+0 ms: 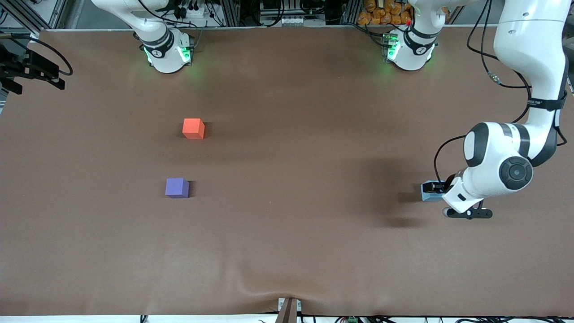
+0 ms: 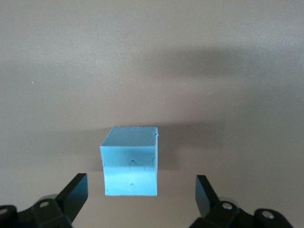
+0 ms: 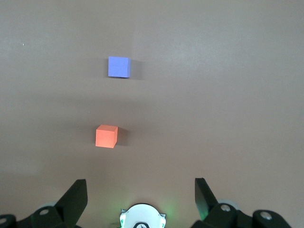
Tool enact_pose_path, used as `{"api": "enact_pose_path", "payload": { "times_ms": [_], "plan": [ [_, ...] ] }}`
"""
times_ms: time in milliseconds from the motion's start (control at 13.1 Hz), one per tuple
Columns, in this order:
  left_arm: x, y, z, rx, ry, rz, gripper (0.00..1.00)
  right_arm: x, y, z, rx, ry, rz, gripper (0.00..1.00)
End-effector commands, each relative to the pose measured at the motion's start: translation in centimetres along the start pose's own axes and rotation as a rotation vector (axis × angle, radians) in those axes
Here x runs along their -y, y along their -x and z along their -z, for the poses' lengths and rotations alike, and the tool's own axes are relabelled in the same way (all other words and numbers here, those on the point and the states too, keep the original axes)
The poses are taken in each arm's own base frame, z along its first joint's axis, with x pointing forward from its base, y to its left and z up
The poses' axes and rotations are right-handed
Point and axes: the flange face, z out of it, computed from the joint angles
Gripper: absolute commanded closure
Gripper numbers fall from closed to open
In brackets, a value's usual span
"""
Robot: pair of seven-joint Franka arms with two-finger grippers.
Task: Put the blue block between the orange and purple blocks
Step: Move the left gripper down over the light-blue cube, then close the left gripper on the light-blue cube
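The blue block (image 1: 428,193) (image 2: 130,161) lies on the brown table toward the left arm's end. My left gripper (image 1: 436,192) (image 2: 141,179) is low over it and open, one black finger (image 2: 76,190) on each side of the block's near part, with a gap on both sides. The orange block (image 1: 193,128) (image 3: 106,136) and the purple block (image 1: 177,187) (image 3: 118,66) sit apart toward the right arm's end, the purple one nearer to the front camera. My right gripper (image 3: 140,183) is open and empty, high over its own base; it shows in the front view.
The arm bases (image 1: 167,51) (image 1: 409,47) stand along the table's edge farthest from the front camera. My black right gripper juts in at the right arm's end. A wide stretch of bare brown table (image 1: 305,170) lies between the blue block and the other two.
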Motion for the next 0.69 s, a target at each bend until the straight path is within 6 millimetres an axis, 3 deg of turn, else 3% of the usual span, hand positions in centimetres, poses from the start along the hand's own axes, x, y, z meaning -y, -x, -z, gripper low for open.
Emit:
{"api": "enact_pose_path", "payload": {
  "times_ms": [0, 306, 613],
  "plan": [
    [-0.2, -0.5, -1.5, -0.03, 0.016, 0.024, 0.0, -0.2, 0.5, 0.2, 0.001, -0.018, 0.004, 0.0],
    [-0.6, -1.8, -2.5, -0.094, 0.031, 0.107, 0.0, -0.2, 0.5, 0.2, 0.001, -0.018, 0.003, 0.0],
    [0.3, -1.0, -3.6, -0.069, -0.027, 0.02, 0.0, -0.2, 0.5, 0.2, 0.001, -0.018, 0.003, 0.0]
  ]
}}
